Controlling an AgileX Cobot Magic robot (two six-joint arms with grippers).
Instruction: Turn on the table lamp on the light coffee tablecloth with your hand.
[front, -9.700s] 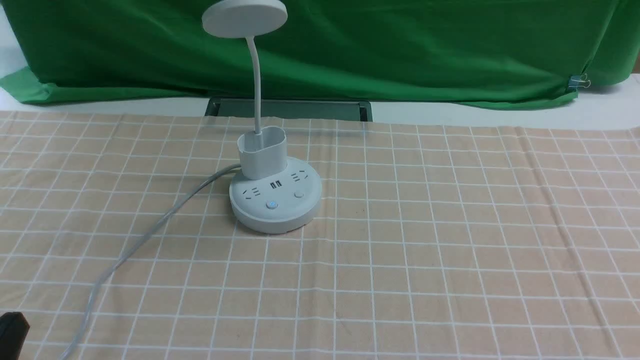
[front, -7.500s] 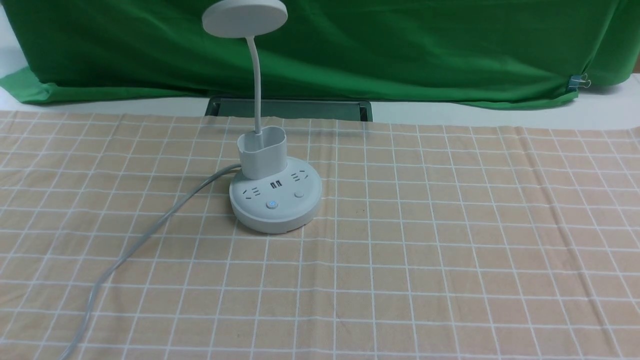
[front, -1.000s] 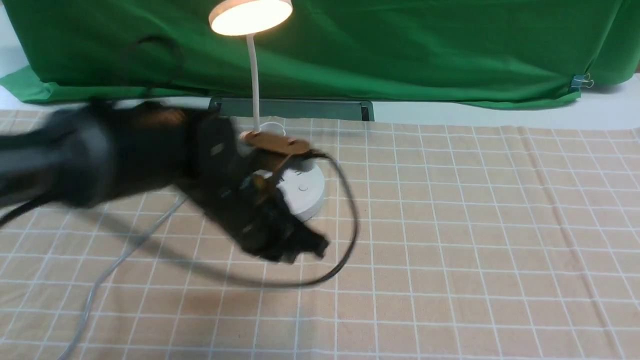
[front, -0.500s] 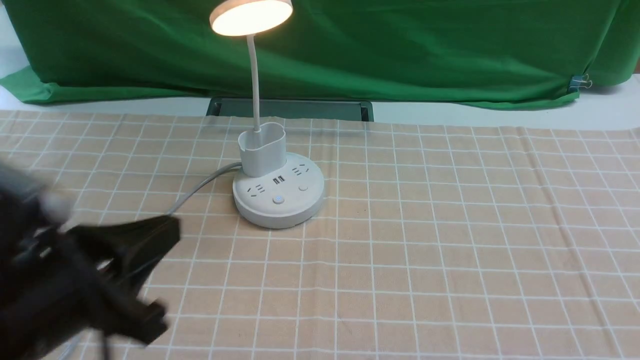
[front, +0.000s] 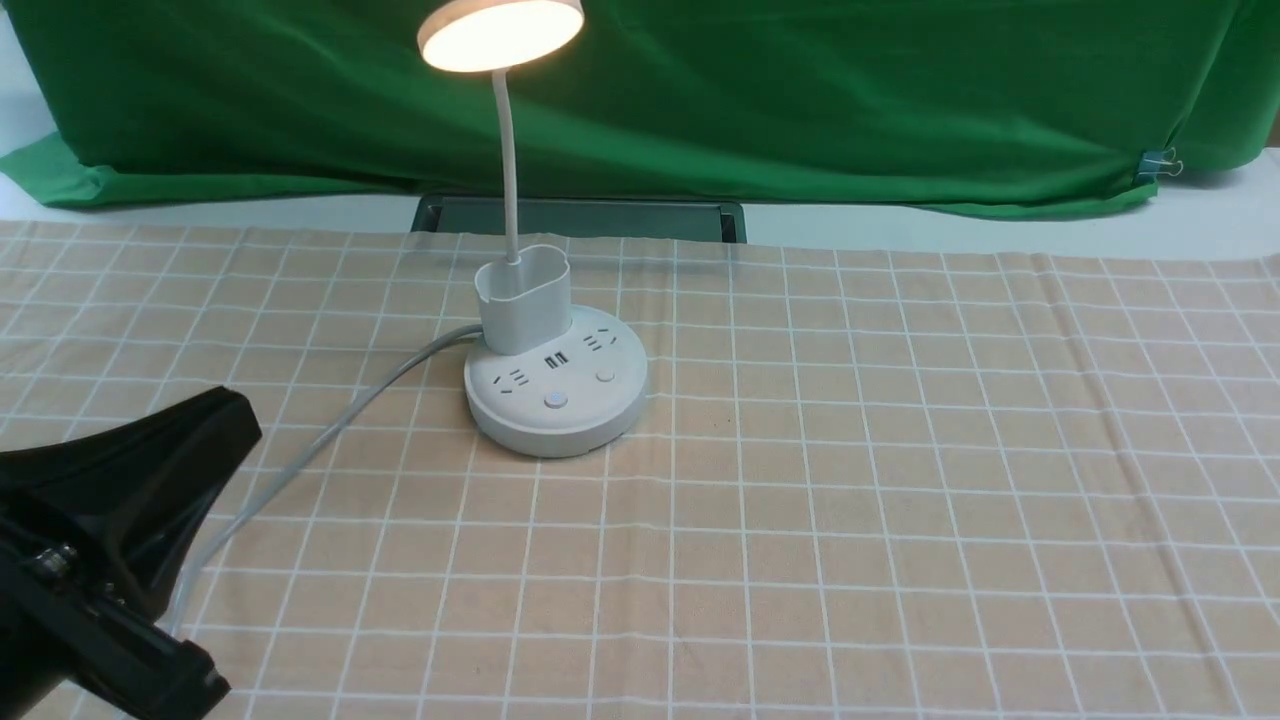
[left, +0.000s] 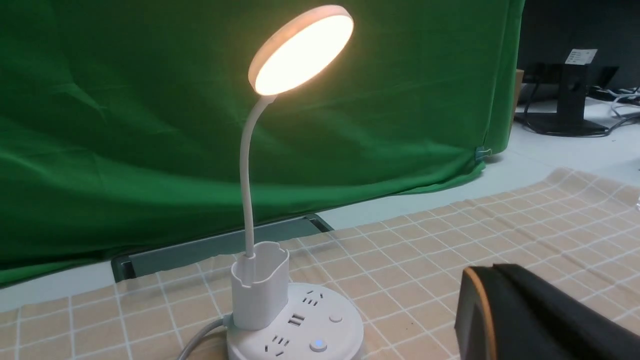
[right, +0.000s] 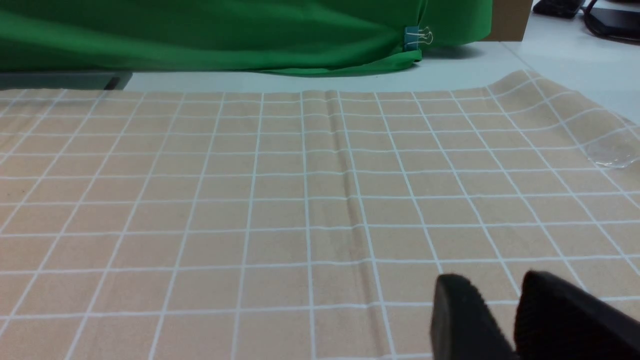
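Progress: the table lamp (front: 525, 300) has its disc head (front: 500, 35) glowing warm in both the front and left wrist views. The switching-on looks done, and nothing appears left but parking the arm.
Lamp position: upright on the light coffee tablecloth (front: 900, 480), left of centre on the surface. Its grey cord (front: 330, 430) trails toward the near left.
Left gripper (front: 200, 560): raised over the near left edge, well apart from the round base (front: 555, 425). Its jaws look spread and hold nothing.
Right gripper (right: 505, 287): seen only in its own wrist view, low over bare cloth. Its jaws are nearly pressed together and empty.
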